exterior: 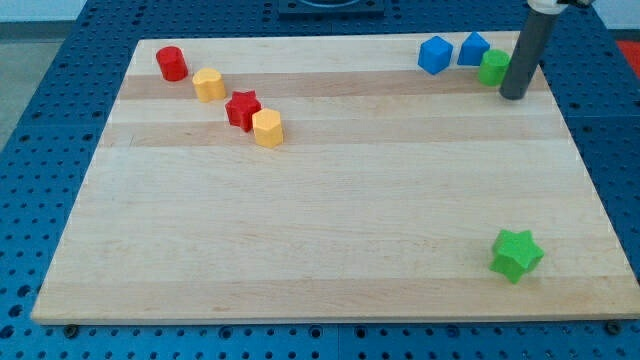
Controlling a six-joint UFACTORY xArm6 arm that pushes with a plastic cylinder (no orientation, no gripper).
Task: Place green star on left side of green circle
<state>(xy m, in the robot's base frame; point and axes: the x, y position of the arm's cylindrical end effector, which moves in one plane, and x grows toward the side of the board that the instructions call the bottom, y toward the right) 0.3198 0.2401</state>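
The green star [517, 254] lies near the view's bottom right corner of the wooden board [330, 220]. The green circle [492, 67] is a short green cylinder at the view's top right, partly hidden behind my rod. My tip [514, 96] rests on the board just right of and slightly below the green circle, touching or nearly touching it. The star is far below the tip.
Two blue blocks [435, 54] [472, 48] sit just left of the green circle. At the view's top left are a red cylinder [171, 64], a yellow block [208, 85], a red star [242, 109] and a yellow hexagon [267, 128].
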